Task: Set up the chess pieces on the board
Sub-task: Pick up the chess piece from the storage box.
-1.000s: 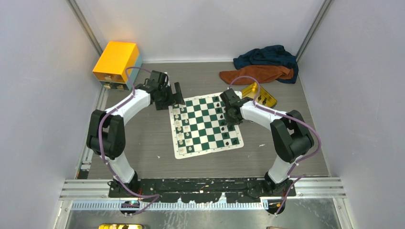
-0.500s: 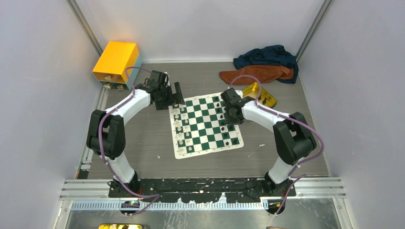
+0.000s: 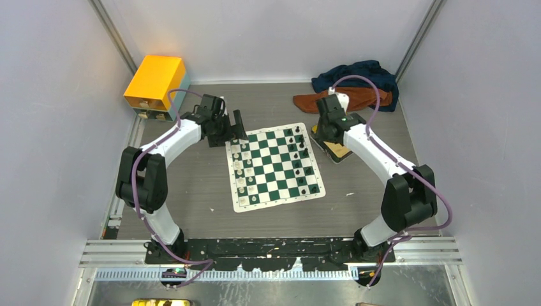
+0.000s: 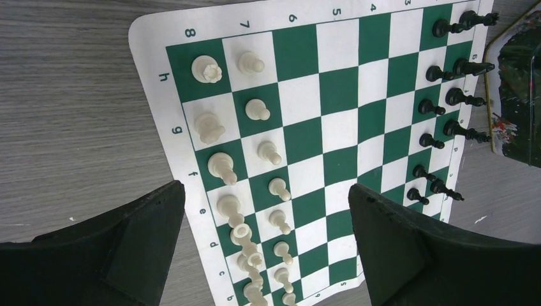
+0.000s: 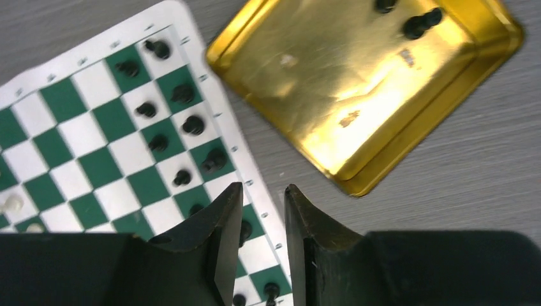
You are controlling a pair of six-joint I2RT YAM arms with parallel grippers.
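The green-and-white board (image 3: 274,167) lies flat at the table's middle. Cream-white chess pieces (image 4: 220,167) fill two rows along its left side. Black chess pieces (image 5: 191,125) stand in two rows along its right side. My left gripper (image 4: 265,191) hovers over the board's left edge (image 3: 237,132), open wide, holding nothing. My right gripper (image 5: 263,194) hangs above the board's right border, beside the gold tin (image 5: 363,83), open with nothing between its fingers. Two black pieces (image 5: 418,24) lie in the tin's far part.
A yellow box (image 3: 155,81) stands at the back left. A blue and an orange cloth (image 3: 354,88) are heaped at the back right. The gold tin (image 3: 340,153) sits just right of the board, mostly under my right arm.
My right arm has swung from over the board's right columns back toward the gold tin, and its jaws have widened. The left arm has not moved.
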